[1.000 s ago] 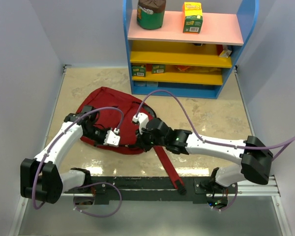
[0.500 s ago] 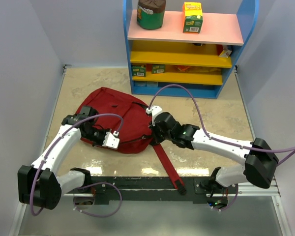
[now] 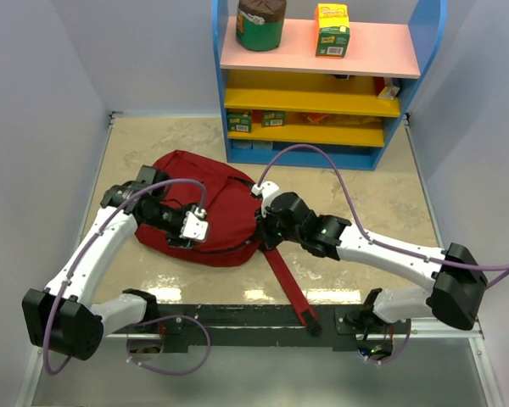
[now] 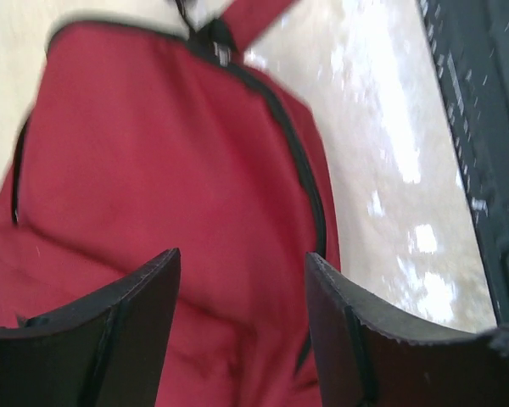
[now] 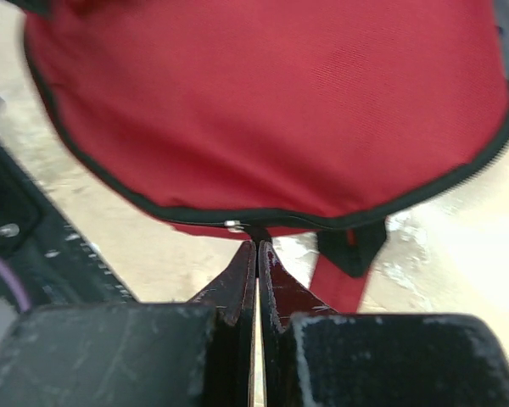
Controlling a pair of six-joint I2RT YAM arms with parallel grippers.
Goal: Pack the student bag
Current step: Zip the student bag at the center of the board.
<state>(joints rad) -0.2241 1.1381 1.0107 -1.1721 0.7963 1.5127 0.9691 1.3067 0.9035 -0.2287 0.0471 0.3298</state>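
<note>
The student bag [image 3: 225,197] is a dark red backpack lying flat on the tabletop, filling most of the left wrist view [image 4: 170,153] and the right wrist view [image 5: 271,93]. My left gripper [image 3: 202,239] [image 4: 242,263] hovers open over the bag's red fabric with nothing between its fingers. My right gripper [image 3: 259,237] [image 5: 257,244] is at the bag's near right edge, shut on the black zipper pull [image 5: 256,231] beside the silver slider [image 5: 233,225]. A red strap [image 3: 287,284] trails from that corner toward the near edge.
A blue shelf unit [image 3: 411,59] stands at the back with a green canister [image 3: 260,24] and a yellow-green box [image 3: 332,30] on its pink top. A black rail [image 3: 237,318] runs along the near edge. Walls close in on both sides.
My left gripper has opened and shifted back over the bag. My right gripper has moved right along the bag's edge, still shut, and the bag's near edge now lies flatter.
</note>
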